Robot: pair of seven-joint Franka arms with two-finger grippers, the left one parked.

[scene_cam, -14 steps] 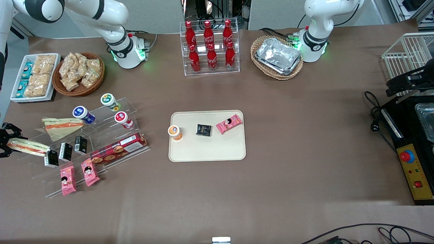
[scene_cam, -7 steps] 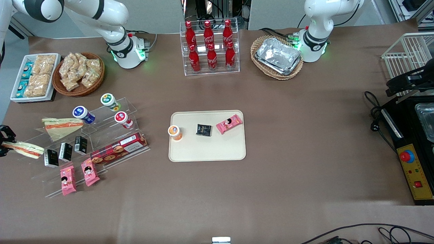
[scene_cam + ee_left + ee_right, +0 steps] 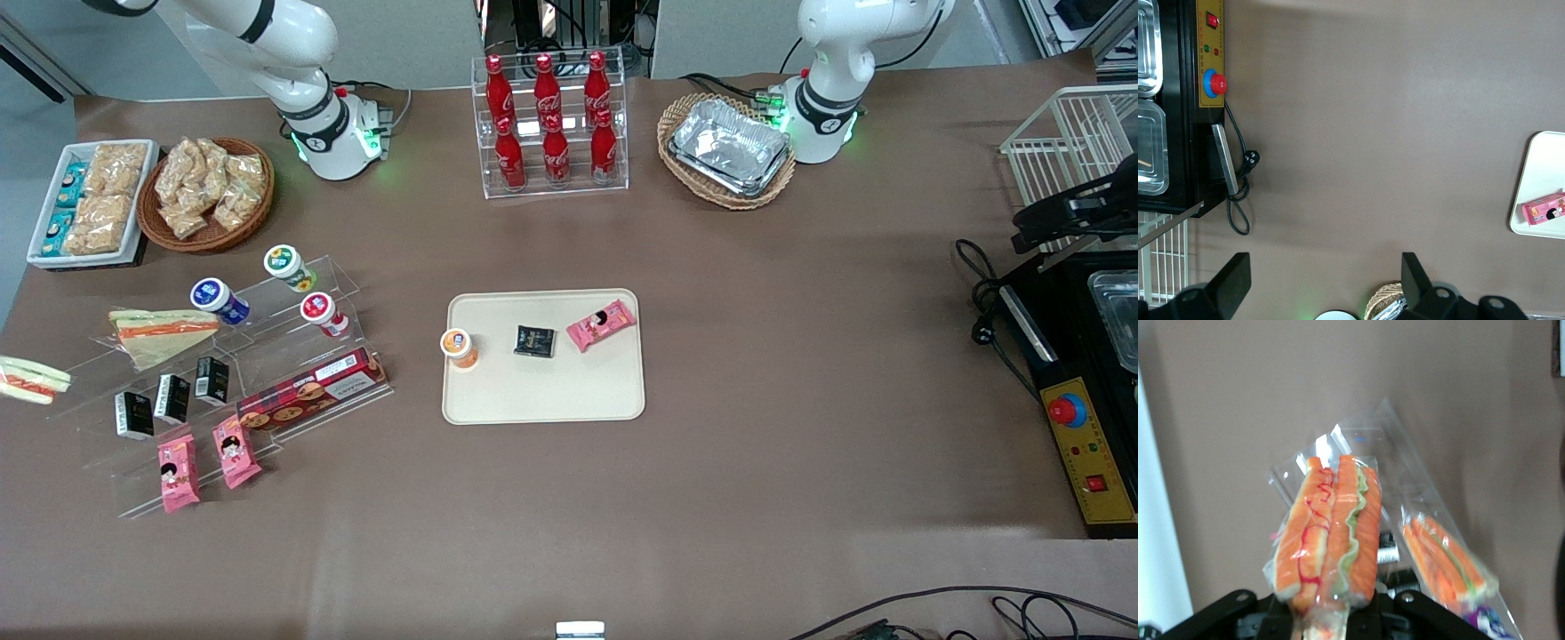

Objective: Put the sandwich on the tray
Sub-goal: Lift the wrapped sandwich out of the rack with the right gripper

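Note:
The sandwich [image 3: 31, 380], long, clear-wrapped, with an orange-red stripe, shows at the very edge of the front view, toward the working arm's end of the table, off the clear display stand [image 3: 267, 356]. In the right wrist view my gripper [image 3: 1331, 617] is shut on the sandwich [image 3: 1328, 533] and holds it up above the brown table. The gripper itself is outside the front view. The cream-beige tray [image 3: 542, 400] lies in the middle of the table, well apart from the sandwich; its corner also shows in the left wrist view [image 3: 1538, 173].
The tray carries an orange-lidded cup [image 3: 459, 347], a black packet [image 3: 534, 340] and a pink packet [image 3: 601, 324]. The stand holds a triangular sandwich [image 3: 160, 333], cups, small black boxes, a cookie box [image 3: 311, 391] and pink packets. Cola bottles [image 3: 551, 124] and snack baskets stand farther from the camera.
The gripper has carried the sandwich up and sideways off the stand toward the working arm's end, passing out of the front view; only the sandwich still shows at the frame's edge.

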